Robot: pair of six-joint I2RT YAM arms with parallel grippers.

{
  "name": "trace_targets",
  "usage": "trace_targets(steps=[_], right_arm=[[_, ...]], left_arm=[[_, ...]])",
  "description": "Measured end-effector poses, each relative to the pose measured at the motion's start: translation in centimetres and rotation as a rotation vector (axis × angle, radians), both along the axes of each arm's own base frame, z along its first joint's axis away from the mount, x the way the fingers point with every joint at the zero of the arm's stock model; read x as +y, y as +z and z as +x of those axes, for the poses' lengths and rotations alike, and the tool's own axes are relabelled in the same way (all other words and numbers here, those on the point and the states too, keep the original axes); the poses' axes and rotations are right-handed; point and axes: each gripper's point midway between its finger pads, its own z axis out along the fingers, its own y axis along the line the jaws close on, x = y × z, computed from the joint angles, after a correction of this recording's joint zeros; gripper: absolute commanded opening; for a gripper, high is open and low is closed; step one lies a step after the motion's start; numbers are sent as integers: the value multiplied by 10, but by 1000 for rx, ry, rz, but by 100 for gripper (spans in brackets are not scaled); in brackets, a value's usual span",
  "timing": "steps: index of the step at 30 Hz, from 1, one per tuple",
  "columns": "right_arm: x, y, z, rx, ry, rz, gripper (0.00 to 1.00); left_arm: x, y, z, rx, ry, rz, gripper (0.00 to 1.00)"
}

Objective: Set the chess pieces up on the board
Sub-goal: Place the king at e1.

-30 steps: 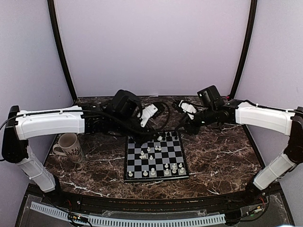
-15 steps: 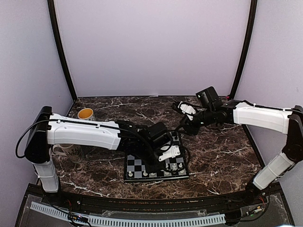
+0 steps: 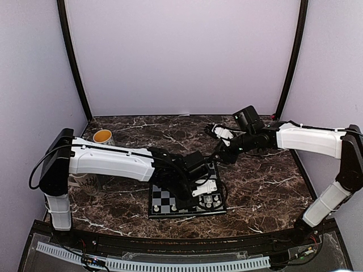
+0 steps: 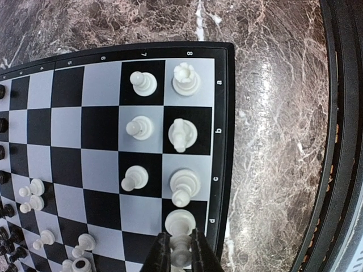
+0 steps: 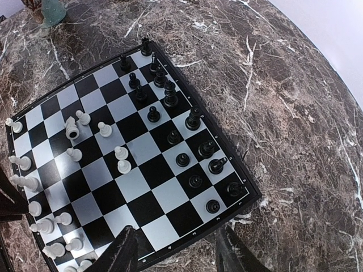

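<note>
Left gripper [image 3: 207,190], seen from above, sits low over the near right part of the small black-and-white checked chessboard with a thin black rim [image 3: 154,213], and the right gripper [image 3: 220,155] hangs just off its far right corner. The brown marble table [image 3: 266,187] to the right of both is bare, so I have room to swing out. On the left wrist camera, the left gripper [image 4: 179,237] is clenched on a tall white plastic chessman [image 4: 180,221], pinched near its head over the edge-row square. Whether its base touches I cannot tell. Ahead of the fingers stand more white chessmen [image 4: 182,133] as close neighbours, and the rim runs just to the right. I judge the piece feather-light, hard and slick, quick to twist or topple, so the narrow upper stem is the place to hold. On the right wrist camera, the right gripper [image 5: 174,233] is released and holds nothing. The board's edge is just ahead, small black plastic chessmen [image 5: 170,93] are beyond, and stray white pawns [image 5: 120,158] are ahead-left.
</note>
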Motion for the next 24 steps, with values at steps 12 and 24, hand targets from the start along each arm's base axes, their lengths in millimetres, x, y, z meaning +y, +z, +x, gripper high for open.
trace_targets(steps=[12,24], right_arm=[[2,-3,-2,14,15,2,47],[4,-7,-5,32,29,3,47]], left_arm=[[3,-13,-3,23,-10,42,23],[7,-18,-2,22,-1,63,38]])
